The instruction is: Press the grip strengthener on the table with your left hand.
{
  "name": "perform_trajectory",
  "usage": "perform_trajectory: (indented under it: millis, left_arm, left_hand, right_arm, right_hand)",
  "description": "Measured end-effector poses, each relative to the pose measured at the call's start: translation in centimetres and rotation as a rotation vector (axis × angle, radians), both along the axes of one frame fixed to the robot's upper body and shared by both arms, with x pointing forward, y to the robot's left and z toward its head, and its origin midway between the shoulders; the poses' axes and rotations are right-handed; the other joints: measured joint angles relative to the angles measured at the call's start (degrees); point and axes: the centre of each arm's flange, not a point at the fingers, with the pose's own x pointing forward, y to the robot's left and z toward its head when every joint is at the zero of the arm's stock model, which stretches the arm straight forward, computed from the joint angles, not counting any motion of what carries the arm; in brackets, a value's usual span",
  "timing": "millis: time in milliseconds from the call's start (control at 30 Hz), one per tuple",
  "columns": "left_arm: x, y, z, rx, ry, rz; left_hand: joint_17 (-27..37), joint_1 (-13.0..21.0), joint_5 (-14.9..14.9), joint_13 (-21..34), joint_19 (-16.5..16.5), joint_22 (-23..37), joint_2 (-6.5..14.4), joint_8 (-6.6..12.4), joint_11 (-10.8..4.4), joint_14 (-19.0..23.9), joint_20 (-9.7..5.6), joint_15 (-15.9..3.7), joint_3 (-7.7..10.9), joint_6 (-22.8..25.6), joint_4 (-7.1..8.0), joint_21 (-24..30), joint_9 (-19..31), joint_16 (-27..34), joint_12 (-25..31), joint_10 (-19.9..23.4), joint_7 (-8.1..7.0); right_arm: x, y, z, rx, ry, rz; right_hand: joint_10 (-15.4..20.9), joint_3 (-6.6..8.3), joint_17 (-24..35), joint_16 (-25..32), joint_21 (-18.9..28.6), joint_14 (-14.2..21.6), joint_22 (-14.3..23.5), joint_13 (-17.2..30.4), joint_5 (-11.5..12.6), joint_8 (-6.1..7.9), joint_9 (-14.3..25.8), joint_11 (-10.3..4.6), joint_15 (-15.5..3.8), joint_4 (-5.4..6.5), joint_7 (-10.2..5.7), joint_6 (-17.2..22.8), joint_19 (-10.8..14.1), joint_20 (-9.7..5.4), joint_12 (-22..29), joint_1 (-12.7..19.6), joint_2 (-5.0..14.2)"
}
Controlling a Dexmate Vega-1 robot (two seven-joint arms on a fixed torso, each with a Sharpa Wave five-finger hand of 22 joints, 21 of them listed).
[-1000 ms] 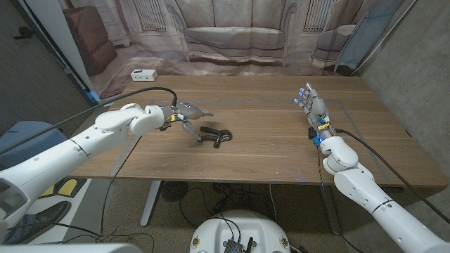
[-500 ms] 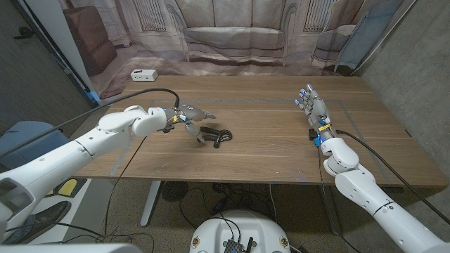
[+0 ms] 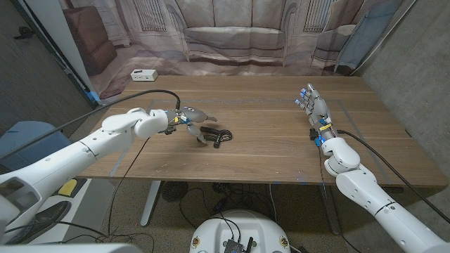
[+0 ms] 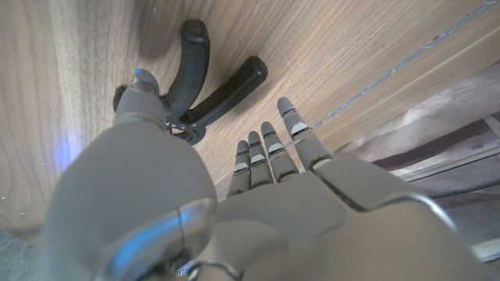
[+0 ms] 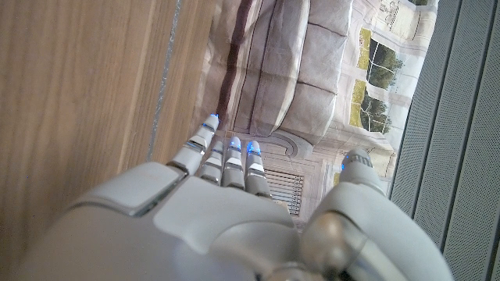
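The black grip strengthener (image 3: 216, 134) lies on the wooden table (image 3: 267, 151) left of centre, its two handles (image 4: 209, 76) splayed apart. My left hand (image 3: 188, 117) hovers just left of it, fingers (image 4: 269, 150) stretched out straight and holding nothing. In the left wrist view the thumb (image 4: 141, 92) reaches down beside the strengthener's spring end; I cannot tell whether it touches. My right hand (image 3: 313, 107) stands near the table's right side with fingers extended and apart, far from the strengthener; its fingertips (image 5: 226, 148) point toward the backdrop.
A small white box (image 3: 143, 74) sits at the table's far left corner. A black cable (image 3: 144, 92) arcs over my left forearm. A printed sofa backdrop (image 3: 232, 35) hangs behind the table's far edge.
My left hand has crept a little to the right, closer to the grip strengthener. The strengthener and the right hand have not moved.
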Motion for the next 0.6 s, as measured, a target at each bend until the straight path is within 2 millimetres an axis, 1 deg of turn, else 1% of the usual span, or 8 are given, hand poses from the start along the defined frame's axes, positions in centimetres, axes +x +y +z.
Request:
perform_trajectory:
  millis: [67,133,167,267,300,367,467,600]
  left_arm:
    - [0.2,0.0,0.0,-0.001,0.003,-0.001]
    - [0.3,0.0,-0.1,-0.002,0.004,0.0]
    - [0.4,0.0,-0.1,-0.001,0.001,0.0]
    - [0.6,-0.1,-0.2,0.002,-0.003,0.001]
    - [0.7,-0.1,-0.2,0.003,-0.005,0.003]
    - [0.8,-0.1,-0.2,0.005,-0.007,0.003]
    - [1.1,-0.1,-0.3,0.009,-0.005,0.004]
    - [1.4,-0.2,-0.5,0.011,0.002,0.003]
  left_hand:
    - [0.0,0.4,-0.1,0.0,0.0,0.0,0.2,0.22,0.13,0.3,0.0,-0.07,0.0,0.3,0.0,0.0,0.0,0.1,0.2,0.1,-0.27]
    - [0.0,0.4,-0.1,0.0,0.1,0.0,0.2,0.22,0.03,0.6,-0.1,-0.22,0.0,0.7,0.0,0.0,0.0,0.2,0.2,0.6,0.13]
    - [0.0,0.7,-0.1,0.0,0.3,0.0,0.5,0.22,-0.11,0.7,-0.29,-0.15,0.16,0.7,-0.16,0.0,0.0,0.2,0.2,0.7,0.13]
    - [-0.3,1.1,-0.1,0.0,0.3,0.0,0.4,0.22,0.2,1.4,-0.29,-0.36,0.22,1.0,-0.22,0.0,0.0,0.2,0.2,1.0,-0.17]
    - [-0.3,1.2,-0.1,0.0,0.5,0.0,0.5,0.22,0.05,1.4,-0.17,-0.4,0.22,1.0,-0.22,0.0,0.0,0.2,0.2,1.2,-0.17]
    - [-0.3,1.2,-0.1,0.0,0.8,0.0,0.5,0.22,-0.1,1.7,-0.4,-0.09,0.22,1.3,-0.22,0.0,0.0,0.2,0.2,1.3,0.14]
    - [-0.3,1.5,-0.1,0.0,0.8,0.0,0.8,0.22,-0.07,1.7,-0.41,-0.09,0.22,1.5,-0.22,0.0,0.0,0.2,0.2,1.4,-0.06]
    - [-0.3,1.7,-0.1,0.0,0.8,0.0,0.6,0.22,0.2,2.0,-0.41,-0.4,0.22,1.7,-0.22,0.0,0.0,0.2,0.2,1.6,-0.26]
  right_arm:
    - [0.0,0.0,0.0,0.0,0.001,-0.001]
    - [0.0,0.0,0.0,0.001,0.0,-0.001]
    - [0.0,0.0,0.1,0.001,0.0,-0.001]
    - [0.1,-0.1,0.1,0.003,0.0,-0.002]
    - [0.1,-0.1,0.1,0.004,0.0,-0.003]
    - [0.1,-0.1,0.1,0.005,0.001,-0.004]
    - [0.2,-0.1,0.1,0.008,0.001,-0.006]
    - [0.3,-0.2,0.1,0.011,0.001,-0.008]
  right_hand:
    - [0.0,0.0,0.0,0.0,0.0,0.0,0.0,0.0,0.0,0.0,0.0,0.0,0.0,0.0,0.0,0.0,0.0,0.0,0.0,0.0,0.0]
    - [0.0,0.0,0.0,0.0,0.0,0.0,0.0,0.0,0.0,0.0,0.0,0.0,0.0,0.0,0.0,0.0,0.0,0.0,0.0,0.0,0.0]
    - [0.0,0.0,0.0,0.0,0.0,0.0,0.0,0.0,0.0,0.0,0.0,0.0,0.0,0.0,0.0,0.0,0.0,0.0,0.0,0.0,0.0]
    - [0.0,0.0,0.0,0.0,0.0,0.0,0.0,0.0,0.0,0.0,0.0,0.0,0.0,0.0,0.0,0.0,0.0,0.0,0.0,0.0,0.0]
    - [0.0,0.0,0.0,0.0,0.0,0.0,0.0,0.0,0.0,0.0,0.0,0.0,0.0,0.0,0.0,0.0,0.0,0.0,0.0,0.0,0.0]
    - [0.0,0.0,0.0,0.0,0.0,0.0,0.0,0.0,0.0,0.0,0.0,0.0,0.0,0.0,0.0,0.0,0.0,0.0,0.0,0.0,0.0]
    - [0.0,0.0,0.0,0.0,0.0,0.0,0.0,0.0,0.0,0.0,0.0,0.0,0.0,0.0,0.0,0.0,0.0,0.0,0.0,0.0,0.0]
    - [0.0,0.0,0.0,0.0,0.0,0.0,0.0,0.0,0.0,0.0,0.0,0.0,0.0,0.0,0.0,0.0,0.0,0.0,0.0,0.0,0.0]
